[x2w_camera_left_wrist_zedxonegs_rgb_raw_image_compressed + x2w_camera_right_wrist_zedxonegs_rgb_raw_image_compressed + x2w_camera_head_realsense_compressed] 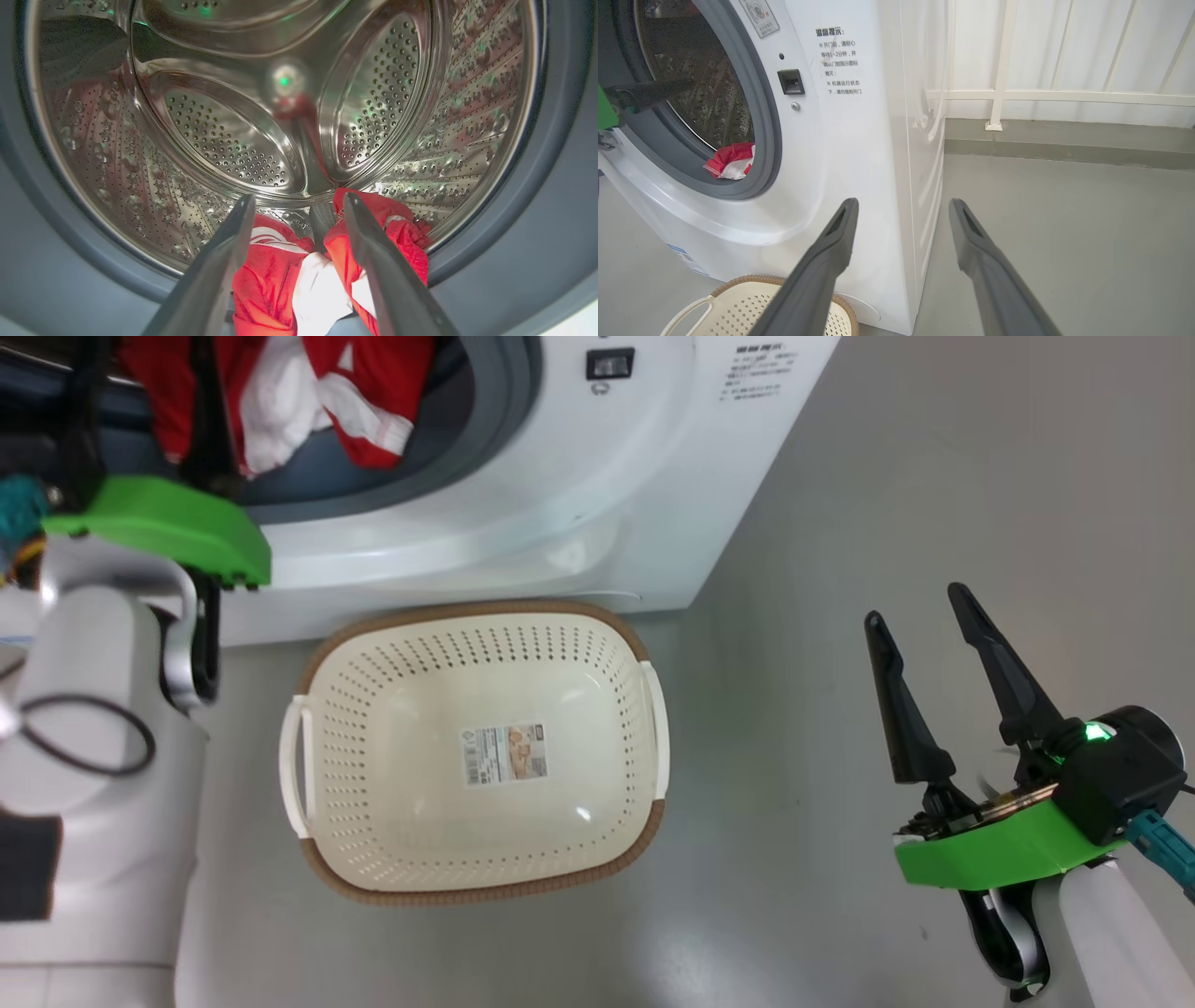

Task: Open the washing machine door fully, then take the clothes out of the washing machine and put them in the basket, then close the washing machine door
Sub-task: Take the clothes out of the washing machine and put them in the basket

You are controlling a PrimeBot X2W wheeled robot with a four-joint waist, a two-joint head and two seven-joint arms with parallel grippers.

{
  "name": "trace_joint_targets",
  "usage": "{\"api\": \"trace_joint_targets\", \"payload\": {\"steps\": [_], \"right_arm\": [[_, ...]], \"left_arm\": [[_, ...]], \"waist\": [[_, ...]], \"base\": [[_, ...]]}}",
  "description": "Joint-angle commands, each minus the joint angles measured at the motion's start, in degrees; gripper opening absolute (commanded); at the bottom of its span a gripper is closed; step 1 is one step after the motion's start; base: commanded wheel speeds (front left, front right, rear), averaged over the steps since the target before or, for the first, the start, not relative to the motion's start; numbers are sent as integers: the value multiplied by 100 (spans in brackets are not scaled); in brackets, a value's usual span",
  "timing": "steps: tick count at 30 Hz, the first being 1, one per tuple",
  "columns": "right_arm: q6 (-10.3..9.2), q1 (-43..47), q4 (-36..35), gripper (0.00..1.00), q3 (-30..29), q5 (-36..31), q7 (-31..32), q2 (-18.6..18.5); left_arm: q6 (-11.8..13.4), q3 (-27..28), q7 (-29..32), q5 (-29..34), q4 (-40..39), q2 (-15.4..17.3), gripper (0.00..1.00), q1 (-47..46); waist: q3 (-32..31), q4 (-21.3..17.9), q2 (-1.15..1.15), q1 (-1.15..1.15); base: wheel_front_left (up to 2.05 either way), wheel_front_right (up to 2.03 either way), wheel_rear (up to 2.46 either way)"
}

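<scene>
Left wrist view: my left gripper is wide open over clothes in the washing machine. My right gripper, wide too, holds nothing above grey floor.

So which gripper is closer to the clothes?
Left. The left gripper is at the washer opening, by the clothes; the right gripper is over the floor, right of the basket.

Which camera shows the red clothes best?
The left wrist view: it looks straight into the drum, with the clothes close up by the left gripper. The head view catches them at its top edge, partly behind that gripper; the right wrist view shows a small bunch by the gasket.
</scene>
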Motion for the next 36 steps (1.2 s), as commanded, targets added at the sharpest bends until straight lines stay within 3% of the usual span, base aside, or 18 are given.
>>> {"api": "trace_joint_targets", "payload": {"steps": [1, 19, 31, 32, 33, 34, 36], "right_arm": [[37, -86, -143, 100, 149, -72, -36, 0], [37, -362, -69, 100, 276, 103, -36, 127], [37, -432, -37, 100, 462, 268, -36, 189], [37, -442, -36, 100, 466, 274, -36, 191], [37, -453, -33, 100, 467, 274, -36, 194], [37, -464, -30, 100, 462, 273, -36, 196], [37, -478, -29, 100, 445, 277, -36, 201]], "left_arm": [[78, 86, 84, 88, 24, 313, 100, -197], [274, -617, 1354, 755, 1740, 798, 100, -1271], [385, -717, 1879, 778, 2318, 1059, 100, -1557], [385, -713, 1892, 762, 2344, 1071, 89, -1570], [382, -715, 1893, 752, 2363, 1080, 33, -1584], [375, -718, 1883, 741, 2377, 1088, 0, -1596], [346, -705, 1856, 692, 2408, 1092, 0, -1608]], "waist": [[187, -108, 0, 0], [628, -453, 0, 0], [806, -676, 0, 0], [816, -686, 0, 0], [826, -692, 0, 0], [834, -696, 0, 0], [840, -699, 0, 0]], "base": [[0, 0, 0], [0, 0, 0], [0, 0, 0], [0, 0, 0], [0, 0, 0], [0, 0, 0], [0, 0, 0]]}}
